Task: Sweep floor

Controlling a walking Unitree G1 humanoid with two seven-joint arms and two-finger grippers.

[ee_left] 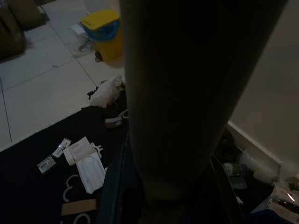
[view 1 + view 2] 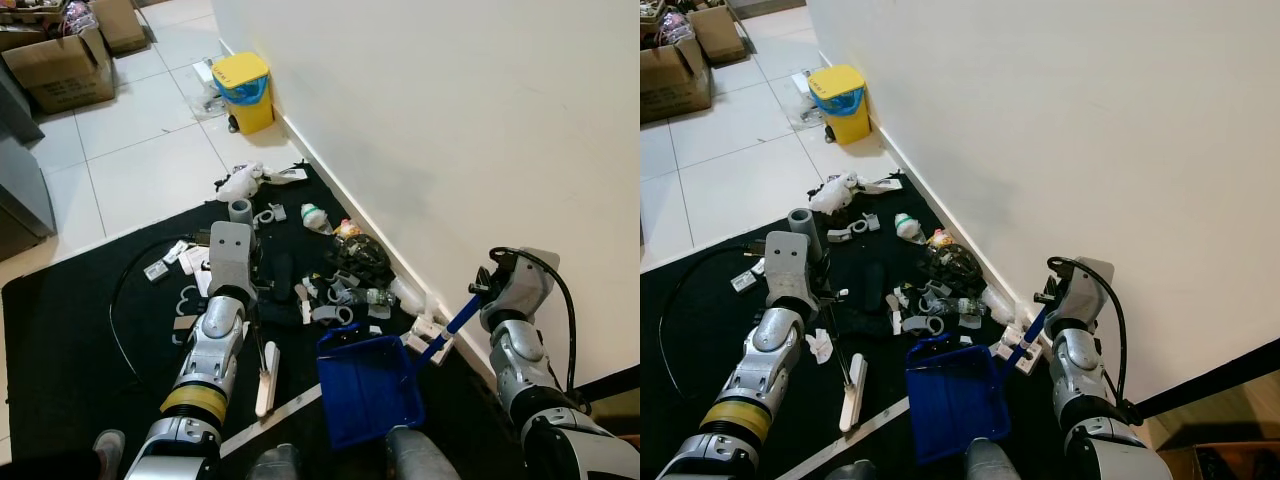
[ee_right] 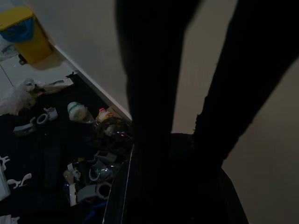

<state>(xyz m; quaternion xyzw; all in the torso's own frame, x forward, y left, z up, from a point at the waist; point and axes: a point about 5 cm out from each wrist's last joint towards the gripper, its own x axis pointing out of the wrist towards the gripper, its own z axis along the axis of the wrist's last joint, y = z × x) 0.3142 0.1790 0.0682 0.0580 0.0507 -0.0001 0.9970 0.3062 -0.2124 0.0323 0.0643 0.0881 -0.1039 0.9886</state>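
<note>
My right gripper (image 2: 478, 290) grips the dustpan (image 2: 368, 385) handle, tilting its mouth toward the litter (image 2: 340, 285) on the black mat (image 2: 70, 340) by the wall; my left gripper (image 2: 262, 345) clasps the brush (image 2: 266, 378) beside it.

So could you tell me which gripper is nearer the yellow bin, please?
Left. The left gripper reaches forward over the black mat, closer to the yellow bin by the wall. The right gripper sits further back, at the blue dustpan's handle.
</note>
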